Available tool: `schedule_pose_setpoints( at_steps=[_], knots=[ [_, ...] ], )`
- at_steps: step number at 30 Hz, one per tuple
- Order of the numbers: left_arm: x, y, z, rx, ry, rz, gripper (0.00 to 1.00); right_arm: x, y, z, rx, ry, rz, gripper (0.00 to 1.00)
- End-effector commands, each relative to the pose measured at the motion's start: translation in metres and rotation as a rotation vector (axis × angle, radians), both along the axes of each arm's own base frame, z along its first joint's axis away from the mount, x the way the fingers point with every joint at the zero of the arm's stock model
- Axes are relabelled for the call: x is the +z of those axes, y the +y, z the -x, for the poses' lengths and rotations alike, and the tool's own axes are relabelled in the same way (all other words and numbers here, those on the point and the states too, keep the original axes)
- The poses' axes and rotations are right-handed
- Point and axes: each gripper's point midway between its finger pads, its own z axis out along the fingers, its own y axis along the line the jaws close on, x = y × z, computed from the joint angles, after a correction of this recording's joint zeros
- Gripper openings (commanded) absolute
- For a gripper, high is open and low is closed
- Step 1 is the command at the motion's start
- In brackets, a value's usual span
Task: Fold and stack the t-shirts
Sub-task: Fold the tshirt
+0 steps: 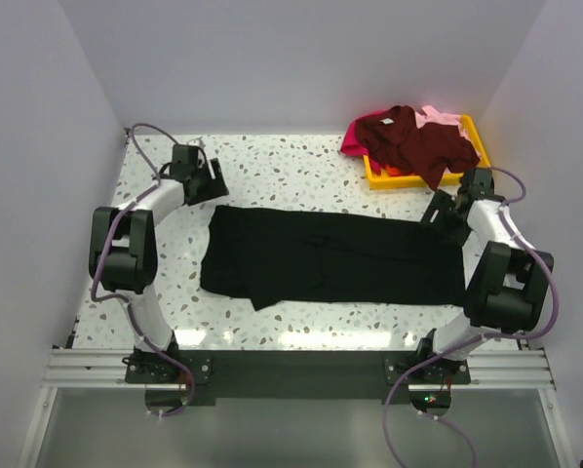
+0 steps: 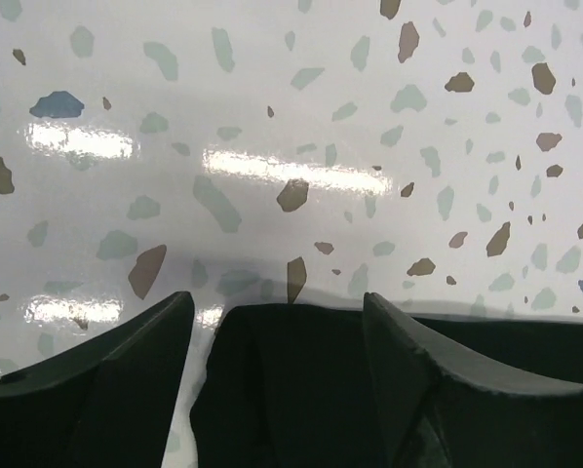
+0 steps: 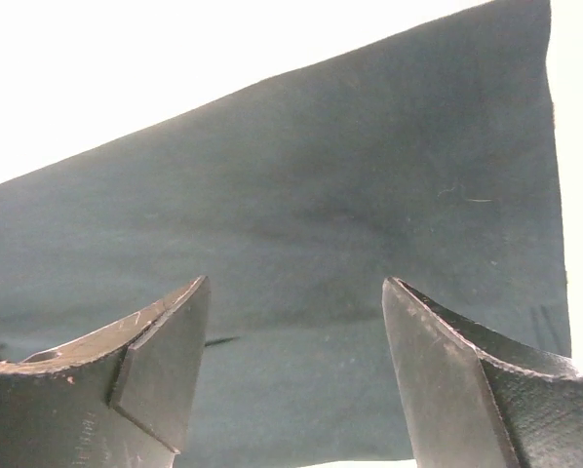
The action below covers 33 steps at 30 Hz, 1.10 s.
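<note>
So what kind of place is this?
Probably a robot test booth, not a home: plain white walls box in a speckled table, with a left arm and a right arm bolted at its edge.

**Covered, cropped, washed out**

L wrist view: the left gripper point(image 2: 277, 300) is cut off by the btm edge, so only the finger ends are shown. The black shirt point(image 2: 291, 390) is cropped there too.

R wrist view: the right gripper point(image 3: 295, 285) is cropped likewise. The table point(image 3: 126, 58) is blown out to plain white, no detail.

Top view: the yellow tray point(image 1: 379, 181) is largely covered, w/ only the front-left rim and right corner seen. The pale pink shirt point(image 1: 440, 118) is mostly buried under the maroon shirt point(image 1: 418, 144). The magenta shirt point(image 1: 354, 142) is seen only as a strip at the left. Folds in the heap cannot be told apart.
</note>
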Motion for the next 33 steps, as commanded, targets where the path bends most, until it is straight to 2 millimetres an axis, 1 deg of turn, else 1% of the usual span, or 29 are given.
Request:
schedule_pose_setpoints(
  at_steps=[1,2,3,4,5,6,7,8,9,10,11,12,13,14,15,16,17,18,19,20,21,22,23,24,27,28,29,33],
  knots=[
    [0.028,0.006,-0.004,0.033,-0.045,-0.035,0.77,0.043,-0.003,-0.008,0.032,-0.098,0.040,0.75],
    [0.033,0.000,0.002,0.032,-0.047,-0.043,0.81,0.046,-0.001,-0.007,0.039,-0.105,0.043,0.75],
    [0.034,-0.003,0.007,0.037,-0.041,-0.056,0.82,0.044,0.003,-0.006,0.050,-0.103,0.037,0.75],
    [0.042,-0.009,0.012,0.034,-0.056,-0.058,0.84,0.042,0.004,-0.005,0.055,-0.102,0.033,0.75],
    [0.038,-0.025,0.023,0.019,-0.043,-0.062,0.86,0.040,0.007,-0.006,0.061,-0.100,0.028,0.75],
    [0.037,-0.035,0.030,0.009,-0.037,-0.058,0.87,0.035,0.011,-0.004,0.069,-0.088,0.019,0.75],
    [0.043,-0.046,0.037,-0.003,-0.046,-0.044,0.87,0.032,0.013,-0.005,0.076,-0.084,0.016,0.75],
    [0.037,-0.067,0.052,-0.031,-0.022,-0.020,0.88,0.030,0.015,-0.006,0.082,-0.081,0.015,0.75],
    [0.035,-0.078,0.059,-0.046,-0.014,-0.001,0.89,0.025,0.020,-0.005,0.097,-0.067,0.015,0.75],
    [0.037,-0.089,0.066,-0.063,-0.017,0.024,0.89,0.023,0.022,-0.006,0.104,-0.066,0.020,0.75],
    [0.029,-0.106,0.081,-0.089,0.013,0.057,0.90,0.021,0.025,-0.008,0.113,-0.061,0.025,0.75],
    [0.026,-0.111,0.087,-0.093,0.027,0.074,0.91,0.016,0.033,-0.008,0.134,-0.048,0.029,0.75],
    [0.025,-0.115,0.092,-0.092,0.029,0.085,0.91,0.011,0.035,-0.008,0.142,-0.035,0.039,0.75],
    [0.015,-0.122,0.107,-0.106,0.075,0.131,0.92,0.008,0.039,-0.009,0.150,-0.028,0.039,0.75],
    [0.012,-0.125,0.109,-0.105,0.074,0.155,0.92,0.001,0.047,-0.009,0.170,-0.012,0.038,0.75],
    [0.007,-0.125,0.114,-0.104,0.086,0.167,0.93,-0.003,0.051,-0.008,0.180,-0.002,0.036,0.75],
    [-0.006,-0.122,0.123,-0.090,0.122,0.165,0.93,-0.006,0.054,-0.009,0.185,-0.003,0.040,0.75],
    [-0.012,-0.120,0.126,-0.087,0.134,0.162,0.93,-0.011,0.062,-0.007,0.205,0.009,0.041,0.75],
    [-0.022,-0.117,0.132,-0.082,0.162,0.151,0.93,-0.014,0.065,-0.006,0.214,0.019,0.043,0.75],
    [-0.027,-0.117,0.135,-0.081,0.173,0.149,0.93,-0.018,0.067,-0.004,0.221,0.028,0.054,0.75],
    [-0.029,-0.117,0.136,-0.079,0.174,0.152,0.93,-0.020,0.073,-0.004,0.240,0.031,0.059,0.75],
    [-0.034,-0.115,0.138,-0.077,0.184,0.149,0.94,-0.023,0.073,-0.002,0.240,0.044,0.062,0.75],
    [-0.036,-0.114,0.137,-0.072,0.183,0.143,0.94,-0.027,0.072,0.000,0.237,0.056,0.068,0.75],
    [-0.038,-0.113,0.137,-0.069,0.186,0.139,0.95,-0.029,0.081,0.003,0.266,0.063,0.076,0.75],
    [-0.047,-0.106,0.133,-0.054,0.200,0.128,0.95,-0.041,0.084,0.014,0.291,0.121,0.087,0.75],
    [-0.054,-0.102,0.134,-0.046,0.216,0.118,0.95,-0.044,0.084,0.017,0.296,0.133,0.087,0.75],
    [-0.056,-0.093,0.130,-0.020,0.217,0.109,0.95,-0.049,0.082,0.022,0.297,0.157,0.101,0.75],
    [-0.064,-0.071,0.118,0.018,0.225,0.078,0.95,-0.052,0.091,0.031,0.322,0.179,0.097,0.75]
  ],
)
